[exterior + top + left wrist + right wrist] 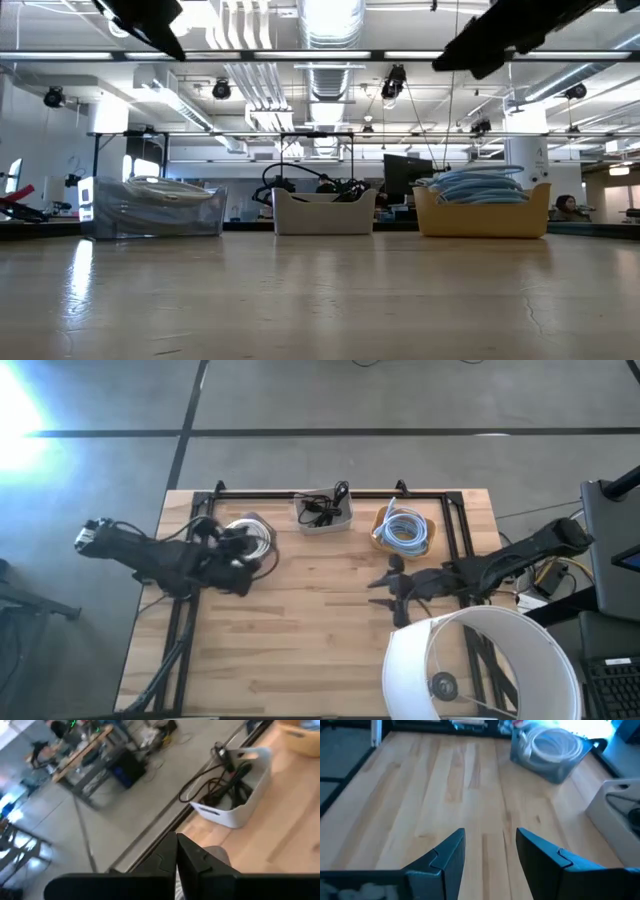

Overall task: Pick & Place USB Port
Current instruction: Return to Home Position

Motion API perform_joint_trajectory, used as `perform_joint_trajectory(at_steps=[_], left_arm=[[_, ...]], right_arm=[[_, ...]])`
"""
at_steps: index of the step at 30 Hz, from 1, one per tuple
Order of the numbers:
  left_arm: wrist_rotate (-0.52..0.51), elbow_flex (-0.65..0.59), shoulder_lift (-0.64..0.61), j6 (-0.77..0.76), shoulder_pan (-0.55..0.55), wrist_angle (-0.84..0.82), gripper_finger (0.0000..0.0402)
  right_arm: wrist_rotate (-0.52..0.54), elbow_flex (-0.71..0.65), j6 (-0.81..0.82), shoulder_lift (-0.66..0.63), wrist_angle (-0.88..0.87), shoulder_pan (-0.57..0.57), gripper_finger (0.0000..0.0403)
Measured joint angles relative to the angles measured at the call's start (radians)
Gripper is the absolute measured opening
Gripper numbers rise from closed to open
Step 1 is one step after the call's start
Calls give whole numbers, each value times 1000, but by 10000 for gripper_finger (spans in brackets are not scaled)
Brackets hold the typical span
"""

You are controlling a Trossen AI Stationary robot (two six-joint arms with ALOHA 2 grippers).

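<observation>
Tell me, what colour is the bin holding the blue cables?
Yellow; the bin shows best in the low view.

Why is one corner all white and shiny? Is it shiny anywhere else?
High view: glare whitens the floor at the top-left corner. Low view: ceiling lights leave pale streaks on the table. Right wrist view: a bright patch washes out the room beyond the bin.

High view straight down, low view level across table (300, 650), wrist views close (all share white bin (325, 515))
</observation>
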Motion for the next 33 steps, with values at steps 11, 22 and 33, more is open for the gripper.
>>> perform_joint_trajectory(at_steps=[11, 22, 33], left_arm=[[154, -185, -167, 8, -191, 11, 8], [191, -481, -386, 112, -226, 445, 6], [490, -726, -555, 597, -213, 1124, 5]], right_arm=[[1, -2, 75, -249, -137, 0, 171], [2, -71, 6, -418, -83, -2, 171], [1, -284, 10, -657, 64, -1, 171]])
